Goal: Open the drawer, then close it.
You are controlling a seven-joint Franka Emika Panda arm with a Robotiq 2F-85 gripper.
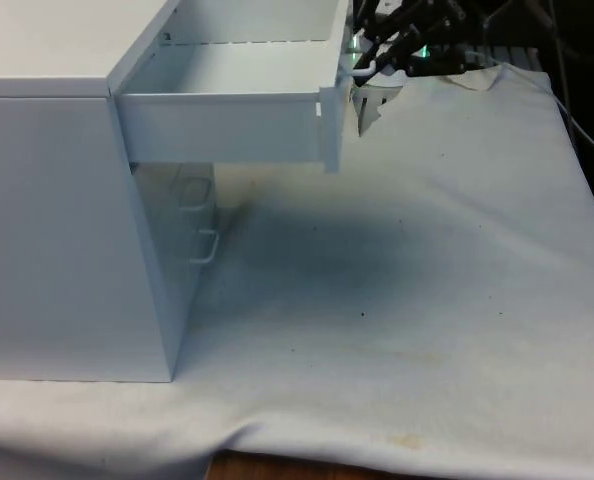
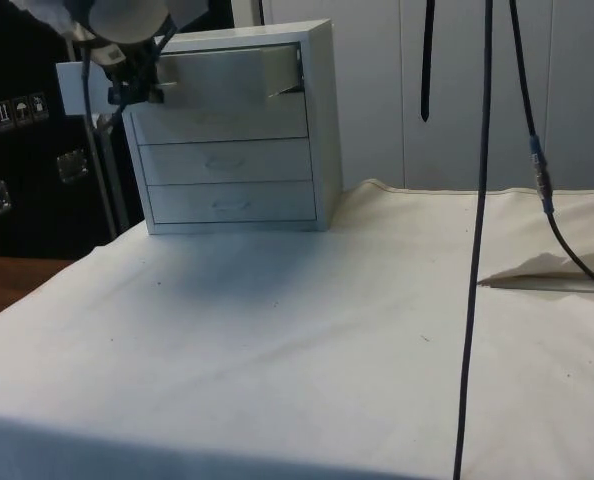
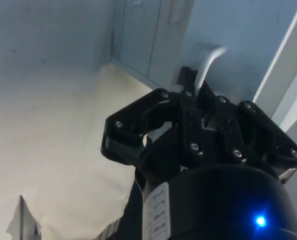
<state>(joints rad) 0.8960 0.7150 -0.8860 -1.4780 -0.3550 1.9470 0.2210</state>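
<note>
**Front view: top drawer out, pincer on its handle**

Front view shows me the top drawer (image 1: 227, 125) pulled well out of the chest (image 1: 47, 220) on the worktop (image 1: 427, 280). My pincer (image 3: 201, 100) looks pinched on the handle (image 3: 208, 62). I judge the drawer light, rigid and free-sliding; the thin, smooth handle is the sensible hold.
</note>
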